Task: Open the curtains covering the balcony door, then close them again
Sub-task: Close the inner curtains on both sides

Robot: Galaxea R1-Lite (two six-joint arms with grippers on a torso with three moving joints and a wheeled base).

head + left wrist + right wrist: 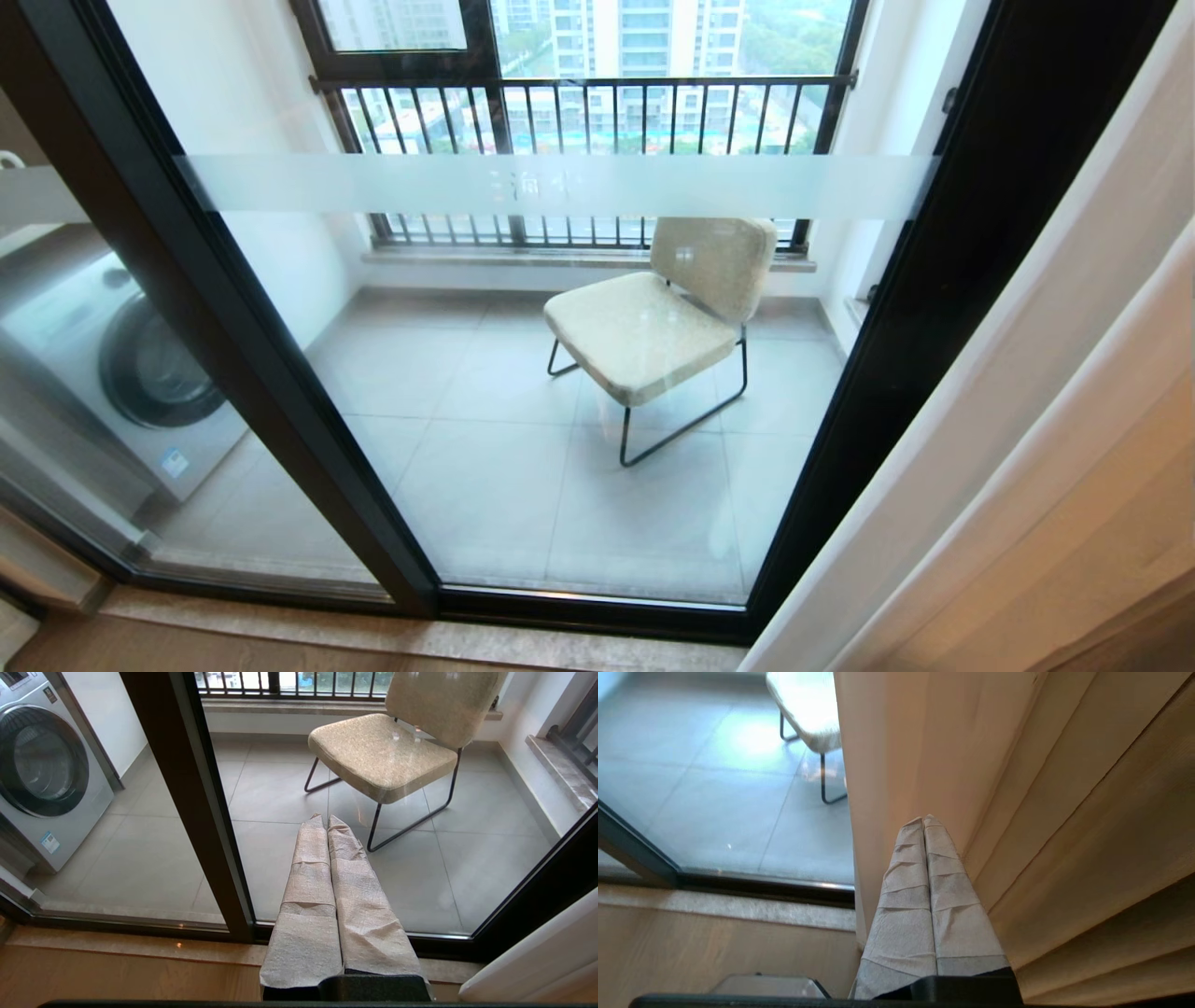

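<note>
The curtains (1055, 448) hang bunched at the right edge of the head view, pale sheer in front of beige fabric. The balcony door (560, 373) stands uncovered: glass panels in dark frames with a frosted band across. Neither arm shows in the head view. My right gripper (923, 820) is shut with nothing between its tape-wrapped fingers; its tips point at the curtains (1017, 788), close to a fold, and I cannot tell whether they touch. My left gripper (326, 818) is shut and empty, pointing at the balcony door (201, 812) near its middle frame post.
Behind the glass stand a beige chair (653, 327) on black wire legs and a washing machine (121, 373) at the left. A black-railed window (579, 103) lies beyond. A stone sill (373, 635) runs along the door's base above wooden floor.
</note>
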